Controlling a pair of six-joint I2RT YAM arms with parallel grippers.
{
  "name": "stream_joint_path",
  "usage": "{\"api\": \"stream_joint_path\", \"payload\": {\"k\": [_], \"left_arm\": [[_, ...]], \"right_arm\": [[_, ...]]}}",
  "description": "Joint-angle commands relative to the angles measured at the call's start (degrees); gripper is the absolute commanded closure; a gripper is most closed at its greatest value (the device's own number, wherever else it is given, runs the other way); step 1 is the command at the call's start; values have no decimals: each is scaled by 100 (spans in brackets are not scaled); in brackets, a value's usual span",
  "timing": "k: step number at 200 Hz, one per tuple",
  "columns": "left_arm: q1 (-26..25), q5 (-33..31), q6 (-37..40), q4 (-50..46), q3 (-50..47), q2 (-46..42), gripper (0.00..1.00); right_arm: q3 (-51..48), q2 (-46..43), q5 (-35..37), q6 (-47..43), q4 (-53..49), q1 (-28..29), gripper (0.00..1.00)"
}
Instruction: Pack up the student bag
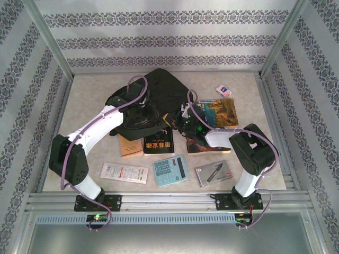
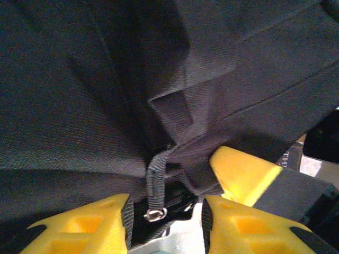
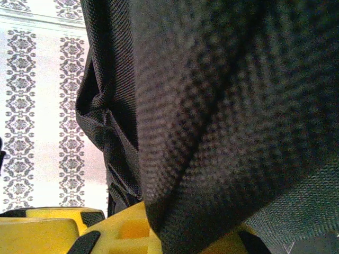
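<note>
Large black floppy fabric student bag [image 1: 159, 87] on table [image 1: 90, 100], centre toward far edge. My right end effector [image 1: 180, 119] clamped shut on its fabric. My left end effector [image 2: 167, 223] part open, astride black webbing strap [image 2: 155, 180]. Best, I judge: close left on rim, not strap, then spread mouth wide.

A: What colour is the student bag [image 1: 159, 84]?
B: Black, with a fine woven texture. The calculator [image 1: 170, 170] is light blue.
A: The back wall [image 1: 159, 30]?
B: White, 3 grey floral bands. Fingers [image 2: 79, 230] of the left gripper [image 2: 165, 203] are yellow.
</note>
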Motion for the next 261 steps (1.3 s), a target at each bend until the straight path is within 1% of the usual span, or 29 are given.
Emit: {"api": "stream_joint_path", "payload": {"k": [1, 89, 130, 162, 186, 205, 240, 261], "left_arm": [[-122, -74, 54, -173, 210, 209, 59], [-132, -438, 144, -283, 317, 675, 61], [-136, -769, 263, -282, 406, 853, 64], [-134, -824, 266, -210, 455, 929, 75], [-136, -856, 234, -140, 414, 896, 90], [-133, -894, 203, -113, 334, 793, 100], [-130, -1015, 169, -72, 63, 447, 100], [-131, -1192, 140, -103, -105, 189, 100]], "right_arm": [[83, -113, 23, -70, 255, 94, 100], [32, -187, 37, -13, 324, 113, 100], [3, -299, 44, 31, 378, 143, 100], [-18, -369, 84, 9, 387, 174, 100], [-67, -385, 142, -4, 414, 174, 100], [-106, -373, 179, -16, 414, 164, 100], [-178, -346, 224, -24, 412, 88, 100], [-207, -355, 217, -34, 406, 25, 100]]}}
